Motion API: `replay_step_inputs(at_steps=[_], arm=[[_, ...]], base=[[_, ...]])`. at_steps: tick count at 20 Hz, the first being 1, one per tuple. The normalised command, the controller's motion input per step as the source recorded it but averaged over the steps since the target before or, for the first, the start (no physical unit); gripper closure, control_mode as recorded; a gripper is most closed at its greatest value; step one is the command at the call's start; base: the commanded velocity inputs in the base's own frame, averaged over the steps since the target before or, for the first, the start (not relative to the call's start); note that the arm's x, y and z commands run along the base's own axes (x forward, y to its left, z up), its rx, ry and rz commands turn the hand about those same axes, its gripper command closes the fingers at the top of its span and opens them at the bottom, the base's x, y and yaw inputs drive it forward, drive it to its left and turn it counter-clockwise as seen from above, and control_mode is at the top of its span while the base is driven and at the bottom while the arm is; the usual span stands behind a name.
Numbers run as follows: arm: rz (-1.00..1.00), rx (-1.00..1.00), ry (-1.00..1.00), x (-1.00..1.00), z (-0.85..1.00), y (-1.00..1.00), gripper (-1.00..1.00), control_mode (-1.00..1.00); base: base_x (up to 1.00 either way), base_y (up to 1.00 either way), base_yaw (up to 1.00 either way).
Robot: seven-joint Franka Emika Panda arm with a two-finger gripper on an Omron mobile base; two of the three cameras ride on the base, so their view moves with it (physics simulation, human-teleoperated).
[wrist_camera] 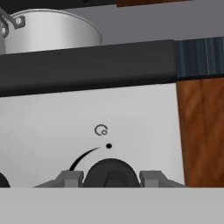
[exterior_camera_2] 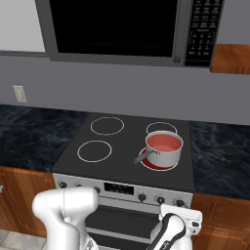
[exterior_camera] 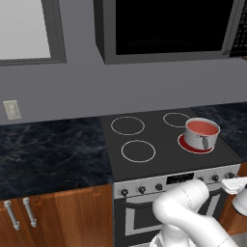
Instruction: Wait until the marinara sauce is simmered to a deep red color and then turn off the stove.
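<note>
Both base views overlook the stove [exterior_camera: 169, 144] (opposite sides); hand view faces its front closely.

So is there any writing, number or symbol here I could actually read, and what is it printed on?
No readable words or numbers.
Small ring symbol with a dot and curved line above the black round knob, on the silver front panel of the black glass stove: a sign, no text.
Black microwave keypad: too small to read.
Stove display: blurred.
</note>
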Motion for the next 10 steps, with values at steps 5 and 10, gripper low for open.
replay_step_inputs(at_steps=[5, 10], arm=[[0.00, 0.00, 0.00, 0.00, 0.00, 0.00, 1.00, -1.00], [0.00, 0.00, 0.00, 0.00, 0.00, 0.00, 1.00, -1.00]], base=[[0.00, 0.00, 0.00], [0.00, 0.00, 0.00]])
